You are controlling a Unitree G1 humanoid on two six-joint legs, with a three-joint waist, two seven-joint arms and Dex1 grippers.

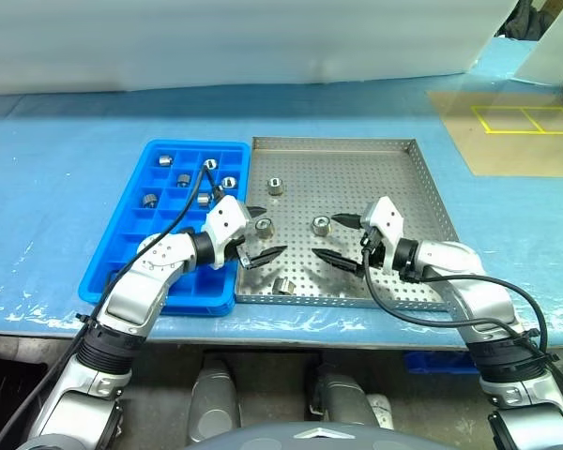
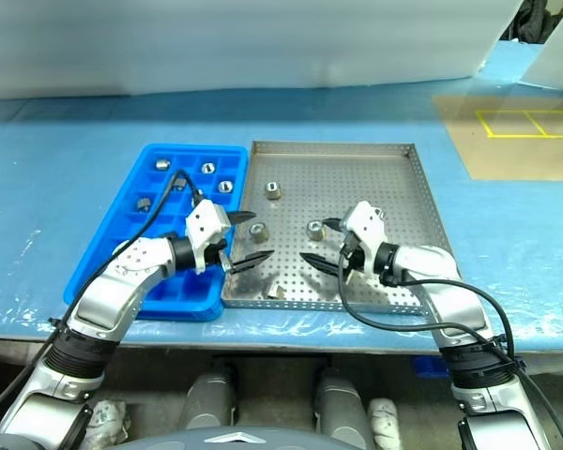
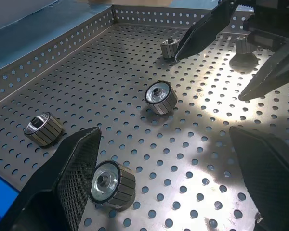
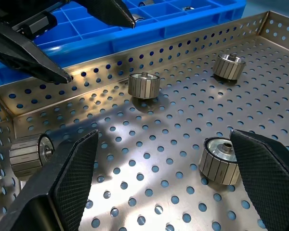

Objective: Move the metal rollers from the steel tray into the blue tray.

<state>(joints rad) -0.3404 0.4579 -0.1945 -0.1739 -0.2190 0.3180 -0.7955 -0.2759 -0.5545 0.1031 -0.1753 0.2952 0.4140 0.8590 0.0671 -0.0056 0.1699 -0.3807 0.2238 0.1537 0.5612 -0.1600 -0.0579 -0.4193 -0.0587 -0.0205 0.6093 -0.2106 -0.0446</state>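
1. left eye view: 6 metal rollers (image 1: 265,227) remain on the steel tray (image 1: 394,178): 1 near the far left, 2 mid-tray, 1 by the near rim, 2 mostly hidden behind the right gripper. the blue tray (image 1: 122,253), touching the steel tray's left side on the blue counter (image 1: 47,178), already has about 6 in its far cells. the left gripper (image 1: 260,233) and right gripper (image 1: 342,240) both hang low over the tray with fingers spread wide, nothing held.
2. right eye view: same layout; the near-rim roller sits just under the left fingers. to do this step well, each gripper should probably drop straight over its nearest roller and close across the ribbed side, staying off the other arm.
3. left wrist view: what the head views lack: a roller standing on end right beside 1 left finger (image 3: 67,178), not yet between the fingers, so a small sideways shift looks needed.
4. right wrist view: a roller just inside 1 right finger (image 4: 265,168), bore up; another lies on its side near the tray's corner and could roll when nudged.
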